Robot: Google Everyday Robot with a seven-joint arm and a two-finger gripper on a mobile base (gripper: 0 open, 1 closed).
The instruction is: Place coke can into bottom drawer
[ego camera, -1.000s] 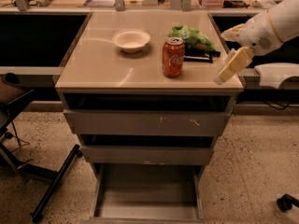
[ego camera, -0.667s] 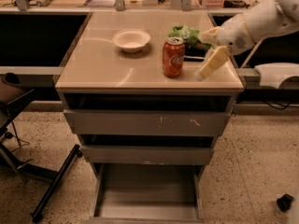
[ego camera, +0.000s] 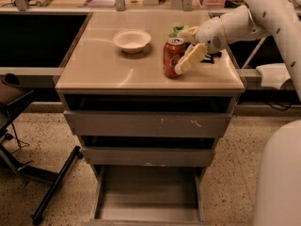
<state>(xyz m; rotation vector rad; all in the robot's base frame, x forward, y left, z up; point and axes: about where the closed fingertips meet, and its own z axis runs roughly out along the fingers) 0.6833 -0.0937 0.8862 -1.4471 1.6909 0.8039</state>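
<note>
The coke can [ego camera: 172, 58] stands upright on the cabinet top [ego camera: 108, 69], right of the middle. My gripper [ego camera: 187, 46] comes in from the right at can height. It is open, with one pale finger [ego camera: 191, 58] against the can's front right side and the other finger [ego camera: 186, 33] behind the can. The bottom drawer [ego camera: 148, 194] is pulled out below, a shallow grey tray with a bare floor. The two drawers above it stand slightly out.
A white bowl [ego camera: 132, 40] sits left of the can. A green bag [ego camera: 176, 30] lies behind the can. A black chair base [ego camera: 51, 187] stands on the floor to the left. The robot's white body [ego camera: 282, 178] fills the lower right.
My gripper has moved left across the cabinet top, from well right of the can to its right side, with the fingers now on either side of it. The can has not moved.
</note>
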